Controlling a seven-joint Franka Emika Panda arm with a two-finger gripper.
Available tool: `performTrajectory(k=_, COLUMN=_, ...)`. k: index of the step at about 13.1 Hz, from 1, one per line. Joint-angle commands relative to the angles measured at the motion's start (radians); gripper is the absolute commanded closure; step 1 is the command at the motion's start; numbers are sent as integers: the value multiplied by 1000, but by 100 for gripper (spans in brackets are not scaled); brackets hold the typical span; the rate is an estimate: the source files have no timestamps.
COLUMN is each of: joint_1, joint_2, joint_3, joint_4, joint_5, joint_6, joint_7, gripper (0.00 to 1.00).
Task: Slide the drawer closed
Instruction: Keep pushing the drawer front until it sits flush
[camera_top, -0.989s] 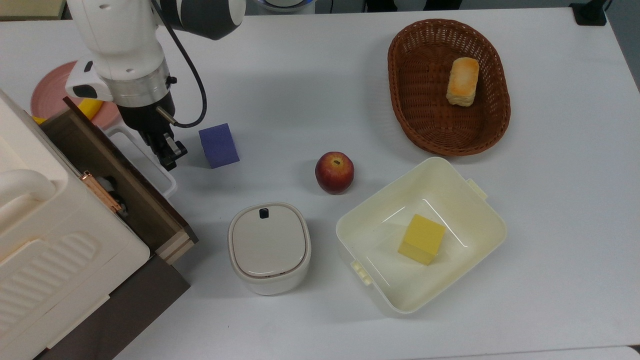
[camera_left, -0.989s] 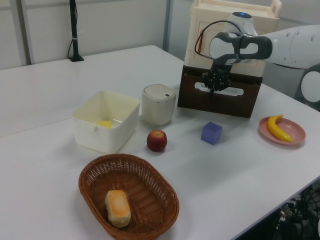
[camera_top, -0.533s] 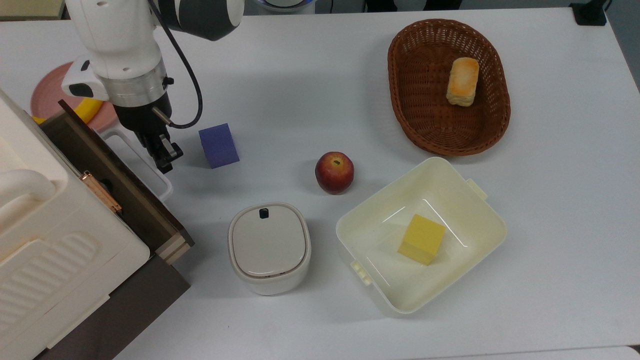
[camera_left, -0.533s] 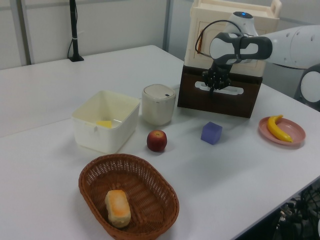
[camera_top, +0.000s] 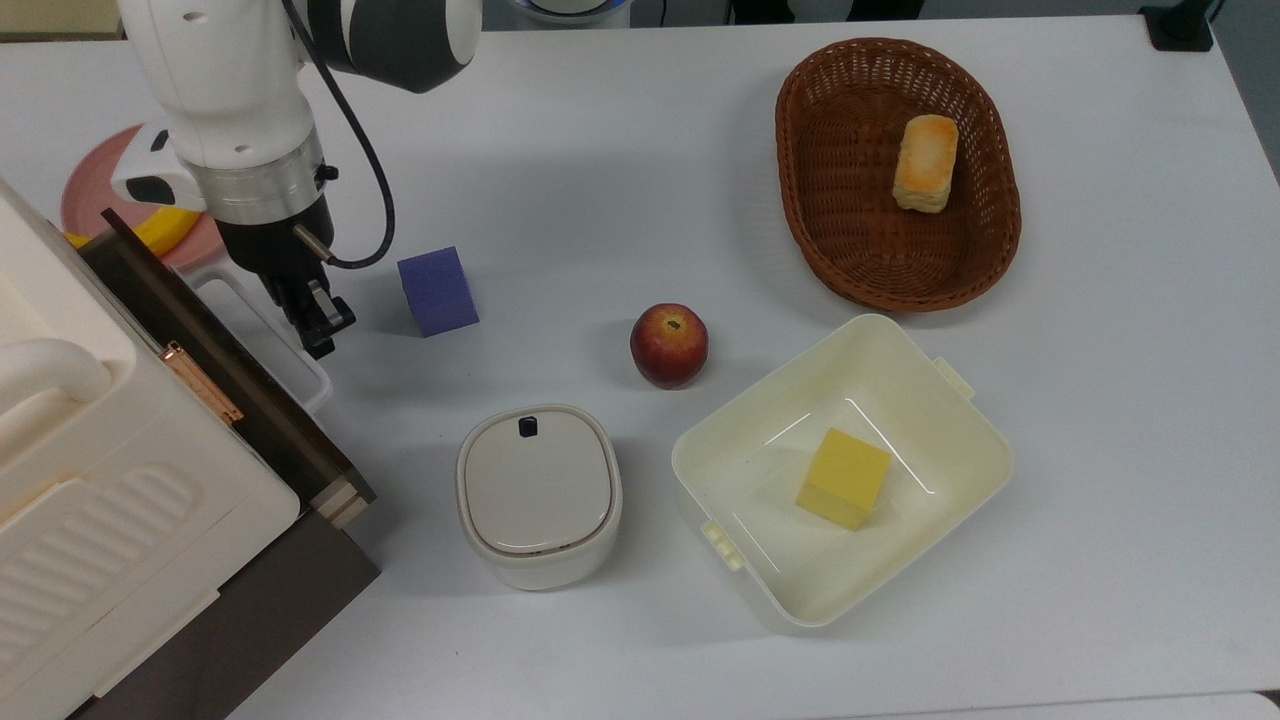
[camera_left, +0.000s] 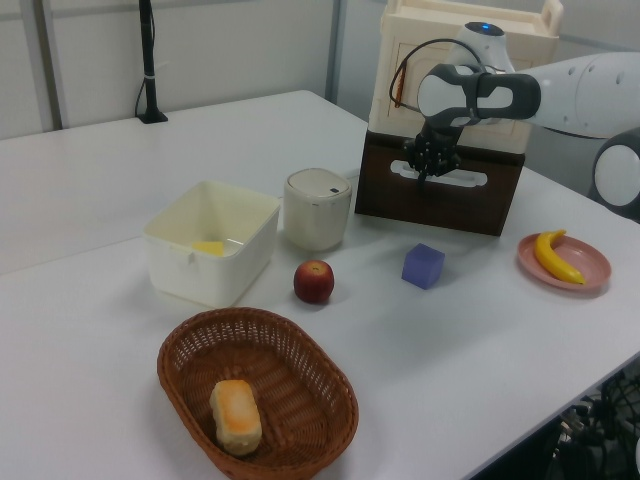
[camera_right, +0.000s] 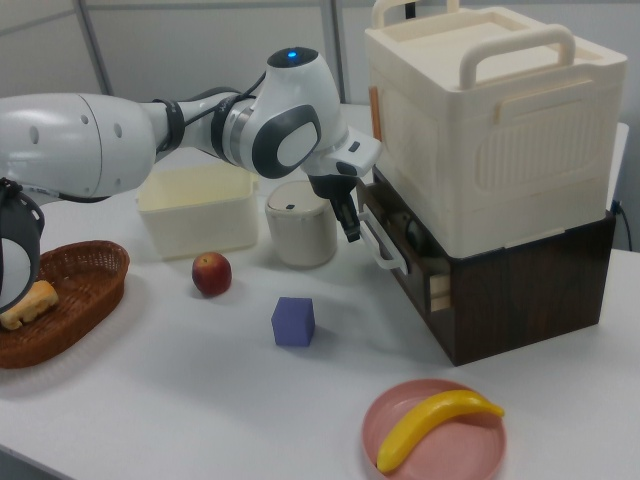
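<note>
The drawer (camera_top: 290, 425) sticks out a little from the base under the cream cabinet (camera_top: 90, 470) at the top view's left. It has a dark brown front panel (camera_left: 440, 200) and a white loop handle (camera_top: 300, 375). My gripper (camera_top: 315, 330) is shut and points down, its fingertips against the handle's outer side. In the right view the gripper (camera_right: 350, 225) sits just left of the handle (camera_right: 385, 252), and a narrow strip of light-wood drawer side (camera_right: 438, 290) shows.
A purple cube (camera_top: 437, 291) lies just right of the gripper in the top view. Further right are an apple (camera_top: 668, 345), a white lidded container (camera_top: 538, 495), a cream tub (camera_top: 930, 420) with a yellow block (camera_top: 843, 478), and a basket (camera_top: 800, 130) holding bread (camera_top: 926, 162). A banana (camera_right: 435, 425) lies on a pink plate (camera_right: 480, 450).
The gripper has moved toward the top view's left, and the drawer has slid further into the cabinet with it; less of the drawer's inside shows.
</note>
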Motion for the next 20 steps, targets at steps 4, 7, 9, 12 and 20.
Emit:
performTrajectory(k=4, joint_1=-23, joint_2=24, joint_3=-7, joint_4=34, joint_5=16, joint_6=24, joint_7=14, gripper=100)
performTrajectory(k=7, joint_1=-33, joint_2=50, joint_3=-7, joint_4=72, joint_5=16, joint_6=24, joint_7=14, gripper=100)
performTrajectory(k=9, joint_1=-37, joint_2=54, joint_3=-9, joint_4=75, joint_5=16, joint_6=24, joint_7=20, gripper=100)
performTrajectory(k=12, joint_1=-40, joint_2=54, joint_3=-15, joint_4=77, joint_5=16, joint_6=27, joint_7=26, gripper=100)
performTrajectory(k=20, joint_1=-41, joint_2=54, joint_3=-19, joint_4=69, joint_5=2, joint_6=70, joint_7=30, gripper=100)
